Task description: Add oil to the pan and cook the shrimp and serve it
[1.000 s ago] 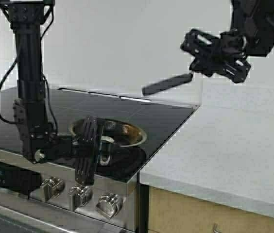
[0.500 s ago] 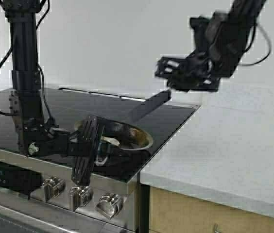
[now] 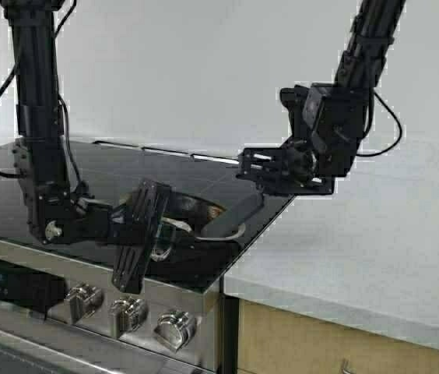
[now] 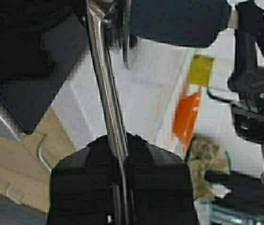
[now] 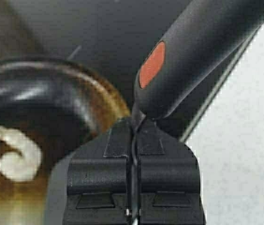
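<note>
The left gripper [image 3: 138, 245] hides the near side of the pan [image 3: 204, 212]. The shrimp [image 5: 17, 157] is too small to make out from above.

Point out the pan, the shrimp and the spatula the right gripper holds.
pan [image 5: 101, 96], right wrist view, on its brown-stained rim.
shrimp [image 5: 17, 159], right wrist view, on its curled body.
spatula [image 5: 202, 51], right wrist view, on its black handle.

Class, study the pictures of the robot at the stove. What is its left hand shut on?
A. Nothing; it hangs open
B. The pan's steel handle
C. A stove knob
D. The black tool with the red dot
B: in the left wrist view the left hand is shut on the thin steel handle of the pan; the black tool is in the right hand.
</note>
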You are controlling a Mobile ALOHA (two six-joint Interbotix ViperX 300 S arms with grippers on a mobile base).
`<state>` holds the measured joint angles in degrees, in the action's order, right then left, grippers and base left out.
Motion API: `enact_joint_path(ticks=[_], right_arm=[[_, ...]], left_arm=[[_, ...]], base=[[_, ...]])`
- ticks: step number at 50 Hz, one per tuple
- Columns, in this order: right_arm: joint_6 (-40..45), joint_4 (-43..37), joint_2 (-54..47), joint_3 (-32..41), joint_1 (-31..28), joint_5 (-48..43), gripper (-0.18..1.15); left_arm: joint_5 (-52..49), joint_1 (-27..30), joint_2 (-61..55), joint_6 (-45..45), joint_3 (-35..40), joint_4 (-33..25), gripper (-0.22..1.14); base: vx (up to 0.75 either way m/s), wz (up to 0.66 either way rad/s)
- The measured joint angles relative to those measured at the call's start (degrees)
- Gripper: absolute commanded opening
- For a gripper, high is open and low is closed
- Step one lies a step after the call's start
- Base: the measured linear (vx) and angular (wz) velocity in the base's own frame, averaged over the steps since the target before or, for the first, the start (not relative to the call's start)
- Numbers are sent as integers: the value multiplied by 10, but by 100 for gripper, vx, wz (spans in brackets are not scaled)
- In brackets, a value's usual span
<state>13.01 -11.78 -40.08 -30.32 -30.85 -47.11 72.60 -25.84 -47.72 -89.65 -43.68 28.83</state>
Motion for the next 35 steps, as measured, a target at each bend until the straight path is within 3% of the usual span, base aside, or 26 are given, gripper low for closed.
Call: enact_joint_path(ticks=[35], right_arm=[[11,6,11,-76,-40,32,10]], left_arm=[[-47,-6,22,22,-1,-8,2]], base=[[0,0]])
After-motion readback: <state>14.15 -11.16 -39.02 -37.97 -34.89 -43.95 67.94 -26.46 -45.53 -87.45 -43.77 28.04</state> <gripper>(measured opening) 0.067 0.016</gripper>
